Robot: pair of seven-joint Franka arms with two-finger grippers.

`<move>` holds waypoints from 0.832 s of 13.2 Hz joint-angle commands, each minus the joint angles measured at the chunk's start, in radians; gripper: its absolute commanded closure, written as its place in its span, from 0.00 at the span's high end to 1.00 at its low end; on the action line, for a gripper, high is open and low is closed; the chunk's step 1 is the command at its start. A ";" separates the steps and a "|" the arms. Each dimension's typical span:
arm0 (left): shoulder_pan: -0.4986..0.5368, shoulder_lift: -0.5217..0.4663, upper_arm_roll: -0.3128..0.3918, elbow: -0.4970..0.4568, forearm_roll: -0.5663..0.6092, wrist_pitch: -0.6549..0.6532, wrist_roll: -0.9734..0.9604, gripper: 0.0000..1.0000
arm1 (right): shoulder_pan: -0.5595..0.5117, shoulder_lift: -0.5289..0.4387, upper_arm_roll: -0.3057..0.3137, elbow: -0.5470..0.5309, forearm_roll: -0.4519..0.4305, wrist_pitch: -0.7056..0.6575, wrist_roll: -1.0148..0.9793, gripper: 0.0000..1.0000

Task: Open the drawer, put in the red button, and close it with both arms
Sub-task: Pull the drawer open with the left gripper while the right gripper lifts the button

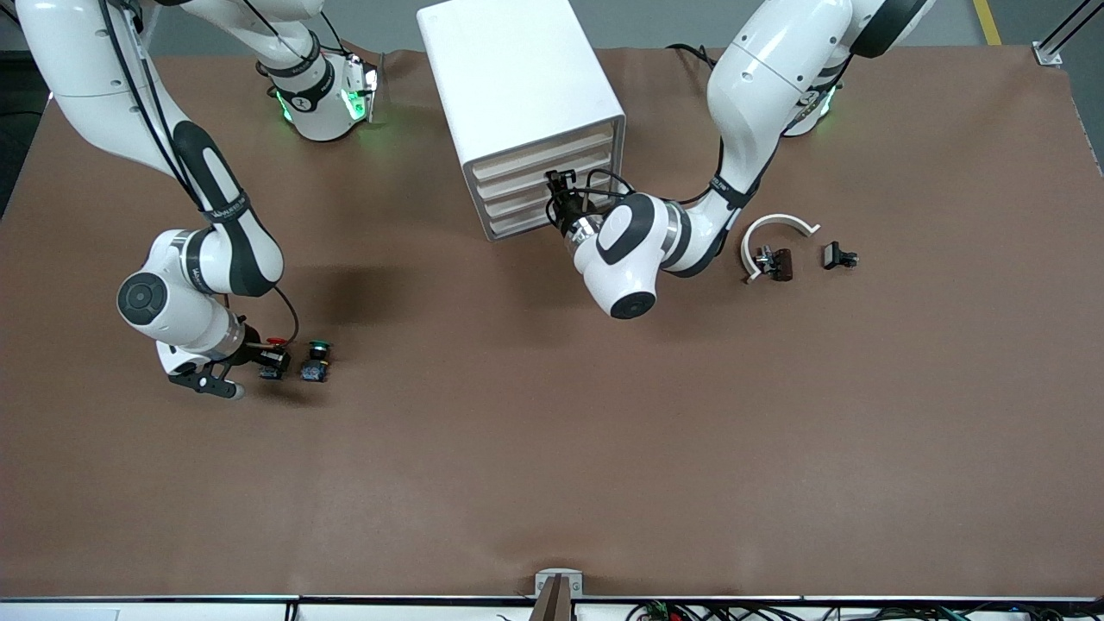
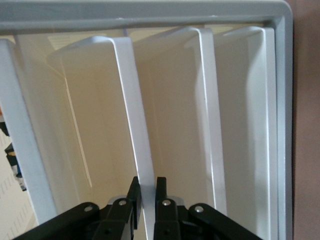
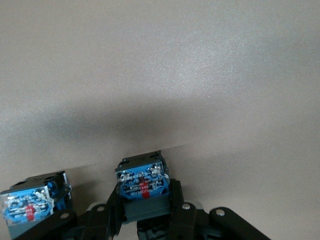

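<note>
The red button [image 1: 275, 348] stands on the brown table toward the right arm's end. My right gripper [image 1: 269, 362] is low over it. In the right wrist view the fingers [image 3: 176, 200] press both sides of its bluish contact block [image 3: 142, 182], so it is shut on the button. The white drawer cabinet [image 1: 517, 95] stands at the middle of the table near the robots' bases, all drawers pushed in. My left gripper [image 1: 559, 188] is at the front of a middle drawer. In the left wrist view it [image 2: 147, 192] is shut on that drawer's thin white handle lip [image 2: 135, 115].
An identical switch with a green cap [image 1: 317, 360] stands right beside the red one, also in the right wrist view [image 3: 32, 205]. Toward the left arm's end lie a white curved piece [image 1: 776, 226], a dark brown part [image 1: 779, 263] and a small black part [image 1: 838, 256].
</note>
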 commanded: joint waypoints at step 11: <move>0.131 0.072 0.011 0.141 0.011 0.020 0.030 0.00 | 0.140 -0.253 0.017 0.108 -0.005 -0.521 0.414 0.00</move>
